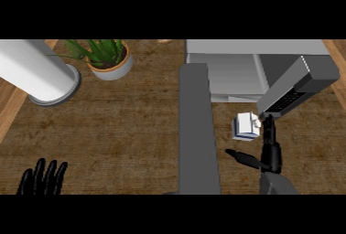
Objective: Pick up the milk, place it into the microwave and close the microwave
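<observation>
Fingers (269,132) of right hand (272,157): straight, together, pointing at counter's far edge, thumb splayed left, clasping nothing | milk (245,128): upright on counter (121,137), just left of fingertips, contact unclear, before open microwave (229,75), right of its door (199,137) | left hand (44,179): fingers spread, resting at near-left corner
</observation>
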